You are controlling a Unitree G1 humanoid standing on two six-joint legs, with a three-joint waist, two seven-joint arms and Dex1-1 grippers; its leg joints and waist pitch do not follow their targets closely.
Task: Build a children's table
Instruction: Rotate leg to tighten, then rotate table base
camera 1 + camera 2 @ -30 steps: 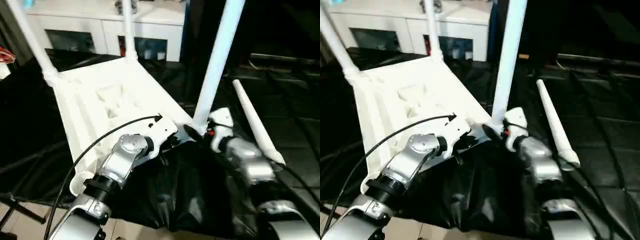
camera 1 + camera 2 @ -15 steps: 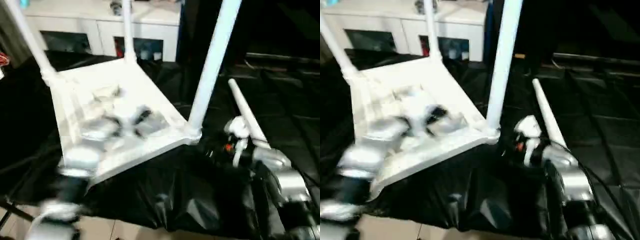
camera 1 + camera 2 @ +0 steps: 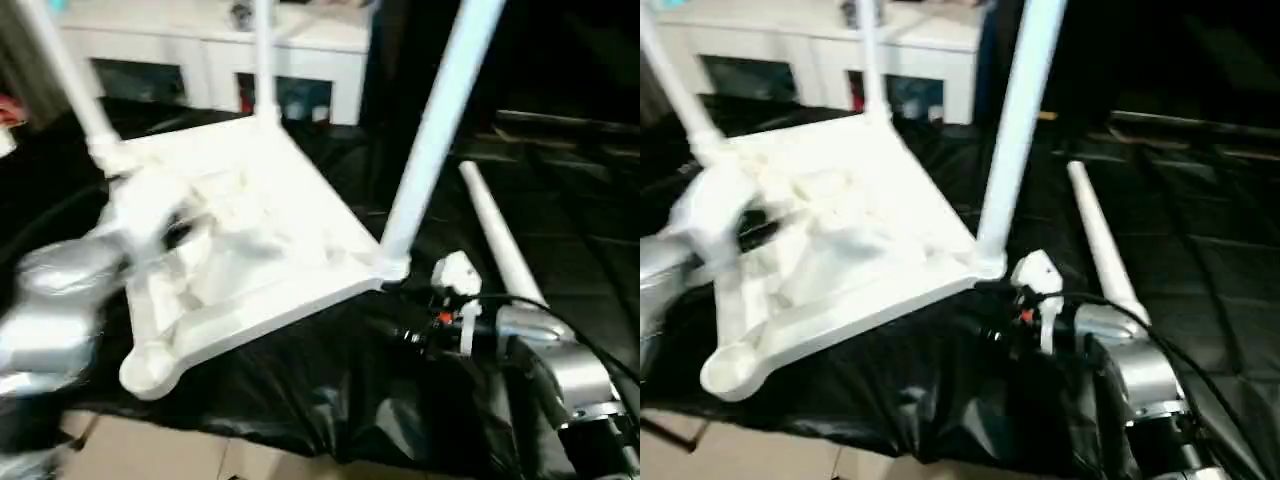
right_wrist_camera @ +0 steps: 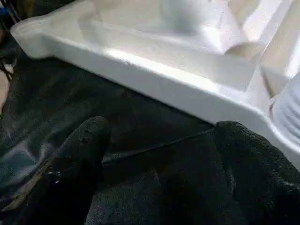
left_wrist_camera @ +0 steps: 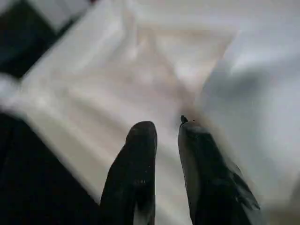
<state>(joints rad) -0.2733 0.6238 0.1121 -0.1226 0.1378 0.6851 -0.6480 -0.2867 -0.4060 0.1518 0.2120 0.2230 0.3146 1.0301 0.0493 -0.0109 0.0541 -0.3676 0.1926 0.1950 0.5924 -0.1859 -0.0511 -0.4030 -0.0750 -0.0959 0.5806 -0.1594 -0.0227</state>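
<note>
The children's table lies upside down on black cloth, its white ribbed underside (image 3: 290, 200) facing up. Three white legs stand in corner sockets: one at the near right (image 3: 435, 140) and two at the far side (image 3: 265, 60) (image 3: 70, 75). The near-left socket (image 3: 148, 372) has no leg in it. A loose leg (image 3: 500, 245) lies on the cloth to the right. My left gripper (image 5: 166, 126) hovers over the ribbed underside, its fingers a narrow gap apart and holding nothing. My right gripper (image 4: 164, 126) is wide open above the cloth, just before the tabletop's near-right corner (image 3: 385, 268).
A white cabinet (image 3: 300, 70) with glass doors stands behind the table. The black cloth (image 3: 330, 400) ends near the front, where pale floor (image 3: 150, 450) shows. My blurred left forearm (image 3: 50, 300) is at the left edge.
My left arm has swung away from the tabletop's near edge to its left side. My right gripper has drawn back from the base of the near-right leg.
</note>
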